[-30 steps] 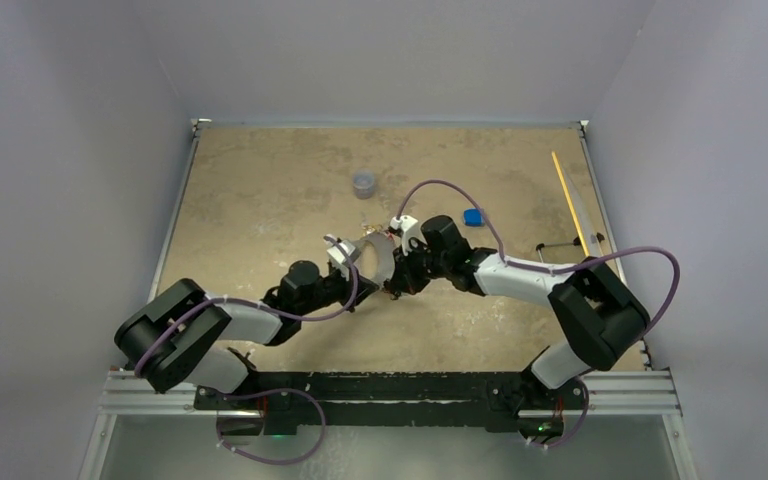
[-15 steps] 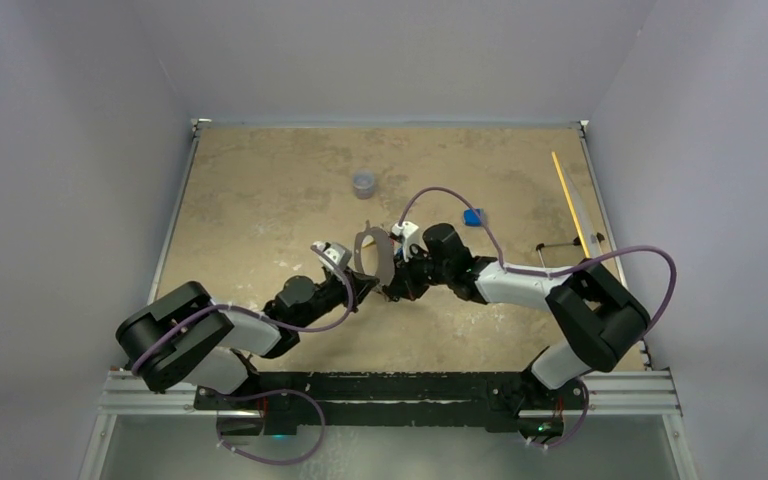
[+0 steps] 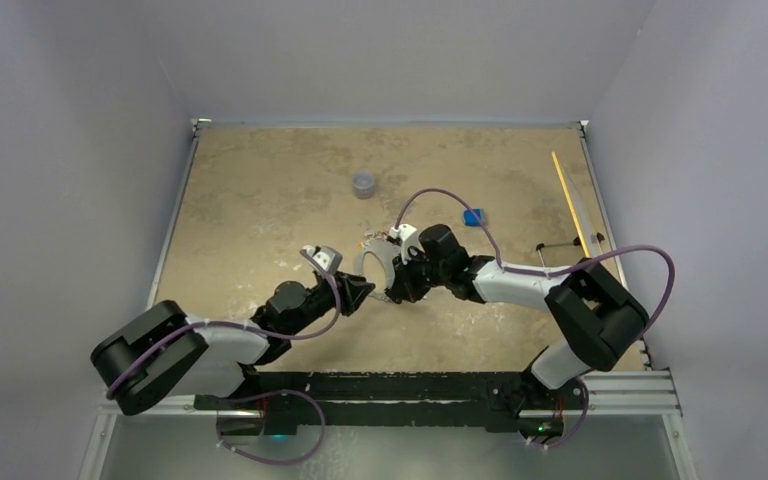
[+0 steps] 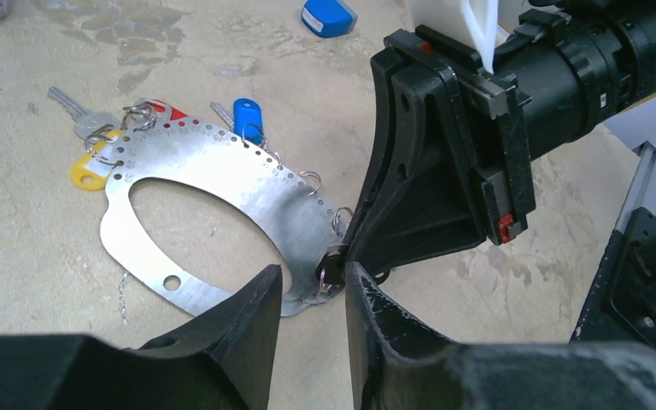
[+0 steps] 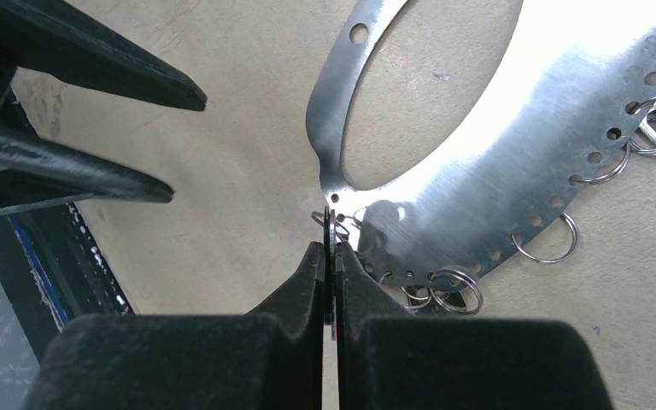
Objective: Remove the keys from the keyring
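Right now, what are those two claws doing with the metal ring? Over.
Left gripper open, empty, at the keyring edge. Right gripper shut on a dark key at its rim. Other keys attached. Nothing blocking.

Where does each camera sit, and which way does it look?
Top: fixed above and behind, looking down at the table; left arm and right arm show.
Left wrist: on left arm, facing keyring and right gripper; left gripper below.
Right wrist: on right arm, facing keyring; right gripper below, shut on a key.
Both wrist views share the keyring.
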Available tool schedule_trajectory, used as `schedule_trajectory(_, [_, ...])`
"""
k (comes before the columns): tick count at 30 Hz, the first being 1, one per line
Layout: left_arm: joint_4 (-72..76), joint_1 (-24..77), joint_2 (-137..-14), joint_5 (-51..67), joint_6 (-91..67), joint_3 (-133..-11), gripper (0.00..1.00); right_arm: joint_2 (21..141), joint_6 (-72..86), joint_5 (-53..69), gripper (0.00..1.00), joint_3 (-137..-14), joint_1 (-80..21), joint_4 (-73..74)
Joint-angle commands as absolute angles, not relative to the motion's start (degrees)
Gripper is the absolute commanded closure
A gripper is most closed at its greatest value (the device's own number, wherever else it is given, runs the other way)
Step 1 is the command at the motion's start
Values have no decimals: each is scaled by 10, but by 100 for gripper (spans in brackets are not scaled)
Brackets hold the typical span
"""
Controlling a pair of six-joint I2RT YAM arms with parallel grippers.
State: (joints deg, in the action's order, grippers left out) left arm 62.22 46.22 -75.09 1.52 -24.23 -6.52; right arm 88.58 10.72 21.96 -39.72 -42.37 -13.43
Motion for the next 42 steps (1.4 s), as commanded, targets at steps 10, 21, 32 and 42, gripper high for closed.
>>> schedule_trajectory(10, [506,469,-761,61,-188,-121,61,880,99,178,100,-431,-424,-69])
schedule_trajectory(21, [508,480,-819,58,-183,-153,61,874,124,184,100,-412,-419,-68])
schedule_trajectory(32, [498,480,-853,69,-172,-176,61,852,152,179,100,-383,-411,-72])
schedule_trajectory(42, [498,480,-890,94,-147,-199,61,828,166,195,100,-356,-394,-82])
